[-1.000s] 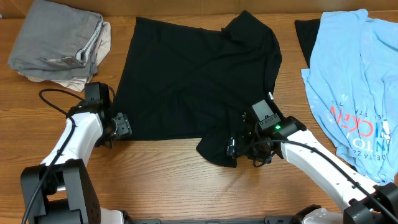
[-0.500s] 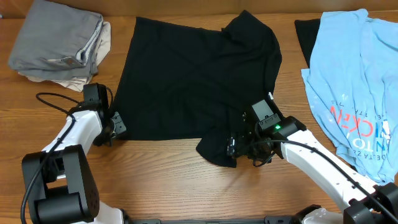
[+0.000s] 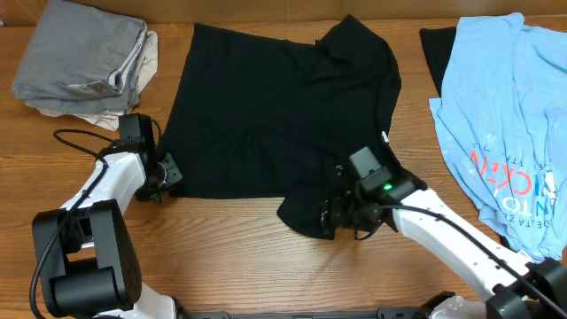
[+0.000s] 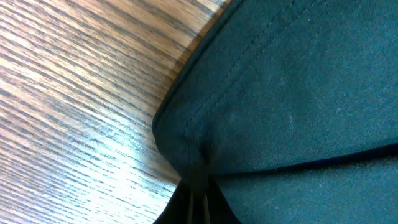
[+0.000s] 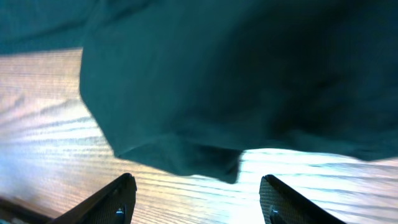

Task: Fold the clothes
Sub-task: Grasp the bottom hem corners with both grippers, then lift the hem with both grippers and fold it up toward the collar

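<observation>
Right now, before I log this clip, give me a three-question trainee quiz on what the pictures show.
1. True or false: the left hand is shut on a hem corner of the black T-shirt.
2. The right hand is: A) open above the black fabric, B) shut on fabric, C) out of every view.
3. Fill in: the folded grey garment lies at the far ____ corner of the table, by the robot's own sides.
Key: 1 true; 2 A; 3 left.
</observation>
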`<action>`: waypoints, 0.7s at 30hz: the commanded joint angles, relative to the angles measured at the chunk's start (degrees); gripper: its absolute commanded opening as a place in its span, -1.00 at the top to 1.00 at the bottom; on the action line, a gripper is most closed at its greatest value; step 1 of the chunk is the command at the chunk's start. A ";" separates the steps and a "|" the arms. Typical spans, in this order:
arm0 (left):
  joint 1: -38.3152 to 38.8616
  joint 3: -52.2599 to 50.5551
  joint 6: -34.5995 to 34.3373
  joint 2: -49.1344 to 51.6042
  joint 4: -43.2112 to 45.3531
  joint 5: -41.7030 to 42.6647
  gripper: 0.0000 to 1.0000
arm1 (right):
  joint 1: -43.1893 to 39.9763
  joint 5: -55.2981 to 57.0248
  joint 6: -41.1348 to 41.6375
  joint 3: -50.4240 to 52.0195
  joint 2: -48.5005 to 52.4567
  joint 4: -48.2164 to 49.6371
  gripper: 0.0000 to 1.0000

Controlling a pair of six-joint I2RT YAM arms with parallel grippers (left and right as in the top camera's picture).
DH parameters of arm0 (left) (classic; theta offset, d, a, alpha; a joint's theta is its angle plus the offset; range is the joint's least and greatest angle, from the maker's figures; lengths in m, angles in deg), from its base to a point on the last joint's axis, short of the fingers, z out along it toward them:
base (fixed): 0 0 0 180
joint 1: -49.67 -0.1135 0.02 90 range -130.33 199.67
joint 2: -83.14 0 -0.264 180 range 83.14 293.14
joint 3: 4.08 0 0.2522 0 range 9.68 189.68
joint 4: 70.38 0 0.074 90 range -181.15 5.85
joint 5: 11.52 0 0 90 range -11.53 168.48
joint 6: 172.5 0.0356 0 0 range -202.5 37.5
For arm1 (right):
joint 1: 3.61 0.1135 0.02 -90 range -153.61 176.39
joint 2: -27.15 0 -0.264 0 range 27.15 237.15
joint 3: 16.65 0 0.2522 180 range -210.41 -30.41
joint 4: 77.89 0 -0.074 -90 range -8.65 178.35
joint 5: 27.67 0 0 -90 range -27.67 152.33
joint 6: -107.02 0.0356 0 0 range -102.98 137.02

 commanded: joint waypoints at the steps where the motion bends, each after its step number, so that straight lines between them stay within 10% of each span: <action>1: -0.63 -2.82 -0.37 5.20 1.05 0.02 0.92 | 3.69 -0.33 0.02 0.63 2.25 0.81 -0.35; 15: -0.63 -2.84 -0.33 5.20 1.07 -0.17 0.92 | 6.71 7.23 3.04 0.72 8.35 1.44 -0.35; 21: -0.63 -2.78 -0.33 5.20 0.87 -0.15 0.92 | 6.71 7.41 2.58 0.72 8.35 1.88 0.11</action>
